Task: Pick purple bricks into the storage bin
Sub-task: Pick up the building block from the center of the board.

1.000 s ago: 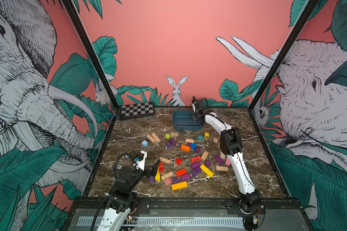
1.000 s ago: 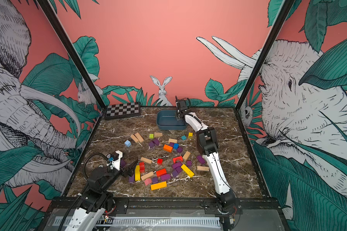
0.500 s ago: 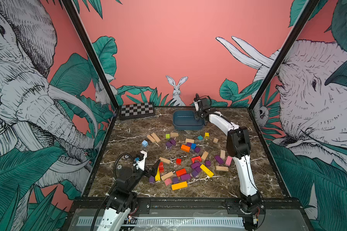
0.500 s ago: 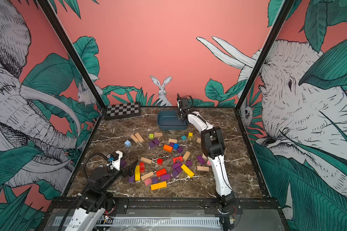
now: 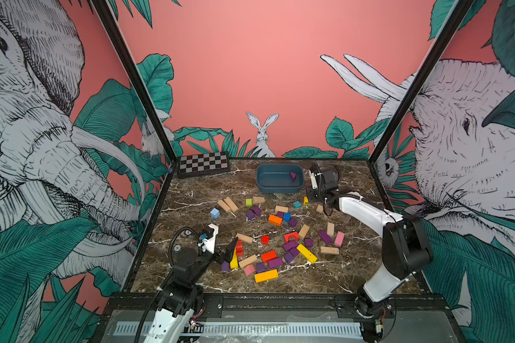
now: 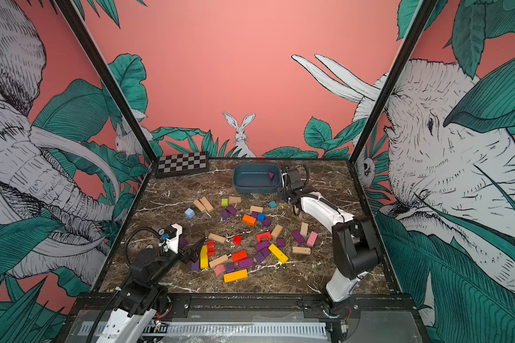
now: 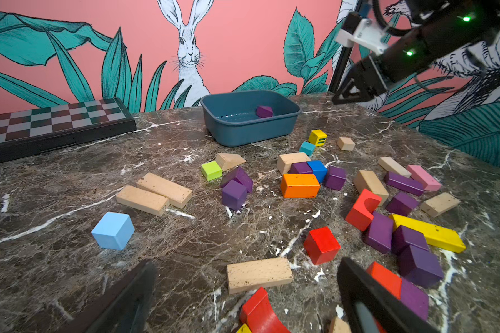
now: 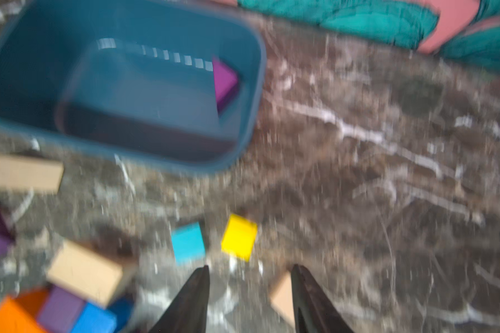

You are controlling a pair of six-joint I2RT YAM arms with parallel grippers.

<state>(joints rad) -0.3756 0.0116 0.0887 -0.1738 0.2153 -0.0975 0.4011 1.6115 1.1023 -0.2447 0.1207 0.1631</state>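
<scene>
Purple shows only once inside the storage bin [image 5: 280,189]: a single purple brick [image 5: 293,176] sits at the end nearest the right arm, tipped against the wall with a corner uppermost, so I cannot tell its true shape. The bin stands at the far side of the marble-patterned table [image 5: 197,190], mouth upward, its long axis running side to side, parallel to the back wall. The other purple bricks [image 7: 233,194] lie scattered among mixed blocks across the middle and near part of the table.

The right gripper [image 8: 250,268] hangs just beside the bin's right end, outside it. Its jaws stand part-way apart with nothing between them, and that wrist view is blurred. The left gripper [image 7: 246,262] sits low at the near left edge of the pile, jaws spread wide and empty.

My reading: one brick is delivered, and the step in hand is going for the next. A fair candidate is the purple bar [image 5: 324,236], lying flat with a pink block [image 5: 339,239] just beside it. Its long axis runs diagonally, far-left to near-right, so the wrist would need turning to close across the short width. The purple cube [image 5: 293,222] sits against a blue cube [image 5: 286,216], which leaves less room for a finger
</scene>
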